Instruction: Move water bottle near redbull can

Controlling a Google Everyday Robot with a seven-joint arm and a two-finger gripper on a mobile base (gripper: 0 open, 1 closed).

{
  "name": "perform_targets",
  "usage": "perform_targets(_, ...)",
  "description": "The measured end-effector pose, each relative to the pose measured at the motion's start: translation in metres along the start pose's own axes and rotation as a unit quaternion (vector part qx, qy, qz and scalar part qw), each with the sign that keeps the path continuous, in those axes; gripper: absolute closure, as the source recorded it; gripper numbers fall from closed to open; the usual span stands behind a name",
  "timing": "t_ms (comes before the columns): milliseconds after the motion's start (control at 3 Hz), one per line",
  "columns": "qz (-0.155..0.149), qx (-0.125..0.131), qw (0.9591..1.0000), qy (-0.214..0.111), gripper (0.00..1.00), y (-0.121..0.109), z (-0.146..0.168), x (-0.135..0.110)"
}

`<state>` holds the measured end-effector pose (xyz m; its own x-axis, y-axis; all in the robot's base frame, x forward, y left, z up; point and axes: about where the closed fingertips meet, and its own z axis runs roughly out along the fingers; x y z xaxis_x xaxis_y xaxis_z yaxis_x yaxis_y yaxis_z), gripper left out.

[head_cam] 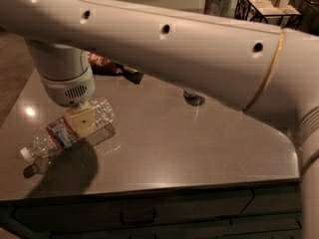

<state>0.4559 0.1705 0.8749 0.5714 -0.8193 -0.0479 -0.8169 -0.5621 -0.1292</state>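
Note:
The water bottle is clear ribbed plastic with a white cap at its lower left and a red, white and blue label. It lies tilted at the left of the grey table, with its dark shadow just below it. My gripper hangs from the white wrist straight over the bottle's middle and is shut on it; one yellowish finger pad lies across the bottle's front. The redbull can is hidden behind my large white arm.
A dark round base shows under the arm at mid table; I cannot tell what it belongs to. A brown packet lies at the back left. The table's front edge has drawers below. A black wire rack stands beyond.

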Motion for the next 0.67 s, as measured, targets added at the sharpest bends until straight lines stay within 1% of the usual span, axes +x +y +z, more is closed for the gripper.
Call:
perform_targets(333, 0.038, 0.031, 0.9986, 0.02, 1.0, 0.009, -0.029, 0.014)
perform_targets(667, 0.093, 0.055, 0.9935, 0.037, 1.0, 0.026, -0.055, 0.042)
